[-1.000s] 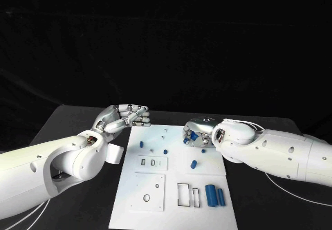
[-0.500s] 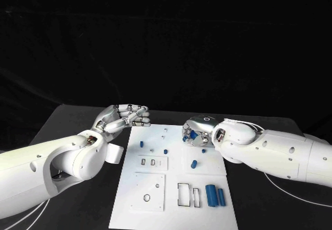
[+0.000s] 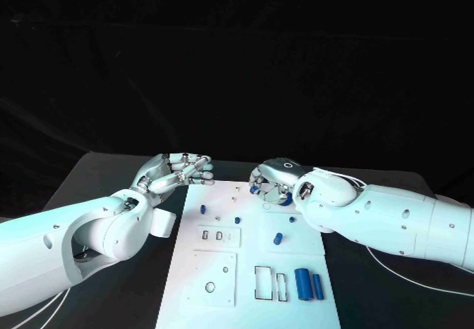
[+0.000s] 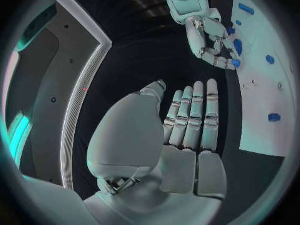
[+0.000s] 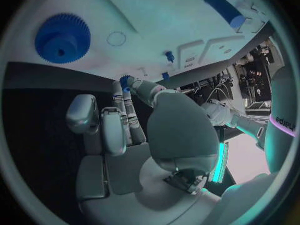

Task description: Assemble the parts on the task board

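The white task board [image 3: 247, 274] lies in the middle of the table. My right hand [image 3: 272, 182] hovers over its far right part and pinches a small blue part [image 5: 125, 80] at its fingertips; the same hand [image 4: 211, 35] is seen from the left wrist. A blue gear [image 5: 62, 37] lies on the board [image 5: 162, 15] under this hand. My left hand [image 3: 176, 171] hangs off the board's far left corner, fingers [image 4: 194, 115] side by side, holding nothing. Small blue pegs [image 3: 203, 206] [image 3: 237, 220], a blue pin [image 3: 277, 238] and two blue cylinders [image 3: 302, 284] [image 3: 317, 283] sit on the board.
Rectangular slots [image 3: 266, 279] and a raised plate with round holes [image 3: 212, 274] mark the board's near half. Black table [image 3: 109, 178] runs along both sides of the board. My two forearms flank the board at left and right.
My right hand has moved toward the far edge of the board and a little left, with the blue part in its fingertips. The left hand has hardly moved.
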Controlling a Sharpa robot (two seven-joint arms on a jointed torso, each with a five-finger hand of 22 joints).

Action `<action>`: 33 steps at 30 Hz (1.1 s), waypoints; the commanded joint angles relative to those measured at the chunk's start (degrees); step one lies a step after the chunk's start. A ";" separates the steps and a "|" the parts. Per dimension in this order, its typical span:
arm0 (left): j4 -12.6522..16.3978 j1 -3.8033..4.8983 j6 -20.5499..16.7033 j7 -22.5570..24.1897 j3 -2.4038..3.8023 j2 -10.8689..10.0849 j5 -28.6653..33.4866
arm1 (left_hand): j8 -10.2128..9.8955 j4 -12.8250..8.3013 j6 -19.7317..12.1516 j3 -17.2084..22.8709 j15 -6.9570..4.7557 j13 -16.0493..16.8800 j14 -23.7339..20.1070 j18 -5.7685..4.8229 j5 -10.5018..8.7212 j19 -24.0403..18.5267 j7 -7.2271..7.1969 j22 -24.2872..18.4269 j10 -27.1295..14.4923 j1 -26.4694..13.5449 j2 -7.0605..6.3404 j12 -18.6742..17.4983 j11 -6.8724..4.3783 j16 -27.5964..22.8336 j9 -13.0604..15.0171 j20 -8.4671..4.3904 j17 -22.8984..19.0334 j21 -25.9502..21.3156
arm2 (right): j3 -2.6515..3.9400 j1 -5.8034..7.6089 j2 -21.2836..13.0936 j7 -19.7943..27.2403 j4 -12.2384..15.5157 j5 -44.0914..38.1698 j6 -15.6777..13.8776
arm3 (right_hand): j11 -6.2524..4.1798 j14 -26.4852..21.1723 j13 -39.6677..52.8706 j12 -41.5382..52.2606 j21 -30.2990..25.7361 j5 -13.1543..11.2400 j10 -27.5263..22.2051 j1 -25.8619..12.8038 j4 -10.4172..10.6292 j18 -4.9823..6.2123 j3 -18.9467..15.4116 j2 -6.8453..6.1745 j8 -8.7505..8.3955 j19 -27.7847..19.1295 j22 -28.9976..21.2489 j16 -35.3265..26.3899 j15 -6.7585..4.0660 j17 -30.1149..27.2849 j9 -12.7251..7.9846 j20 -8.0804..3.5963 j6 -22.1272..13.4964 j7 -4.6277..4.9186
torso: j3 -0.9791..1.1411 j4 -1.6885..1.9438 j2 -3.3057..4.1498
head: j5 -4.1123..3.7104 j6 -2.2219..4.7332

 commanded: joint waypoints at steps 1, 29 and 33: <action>0.00 0.09 1.31 0.08 0.06 0.16 -0.17 | -0.26 0.10 -0.45 0.33 -0.13 0.02 -0.44 1.09 -0.13 -0.25 0.55 -0.08 0.10 -0.37 -0.24 -0.31 0.29 -0.29 -0.05 0.19 0.05 -0.32 | 0.09 0.07 1.17 -1.16 -1.39 -0.23 -3.35 | -0.02 2.21 -0.10 -0.26 0.42 0.26 -0.33 -0.11 0.02 -0.64 0.31 0.01 0.92 0.26 0.14 0.29 0.07 0.07 3.46 0.31 -0.33 0.08 | -0.04 0.10 0.14 | 0.06 0.11; -0.16 0.84 1.55 0.03 0.06 0.80 -0.17 | -0.29 0.09 -0.49 0.38 -0.10 0.01 -0.51 1.08 -0.13 -0.29 0.57 -0.11 0.06 -0.35 -0.26 -0.37 0.32 -0.34 -0.06 0.22 0.09 -0.34 | 0.17 -1.00 7.59 -0.47 -8.43 1.99 -2.14 | 0.17 2.26 -0.36 -0.53 0.75 0.54 -0.46 -0.82 0.04 -0.69 0.42 -0.94 0.69 0.28 0.74 0.69 0.26 0.52 3.87 0.53 -1.19 0.29 | -0.36 0.84 1.00 | 0.31 -0.14; -0.06 0.98 1.53 0.02 0.06 0.75 -0.17 | -0.29 0.09 -0.49 0.38 -0.10 0.01 -0.51 1.08 -0.13 -0.29 0.57 -0.11 0.06 -0.35 -0.26 -0.37 0.32 -0.34 -0.06 0.22 0.09 -0.34 | 0.16 -1.15 7.89 -0.33 -8.49 2.10 -1.99 | 0.19 2.24 -0.38 -0.55 0.64 0.54 -0.47 -0.86 0.04 -0.65 0.42 -1.00 0.66 0.17 0.58 0.66 0.28 0.42 3.89 0.55 -1.26 0.31 | -0.39 0.86 1.14 | 0.51 -0.04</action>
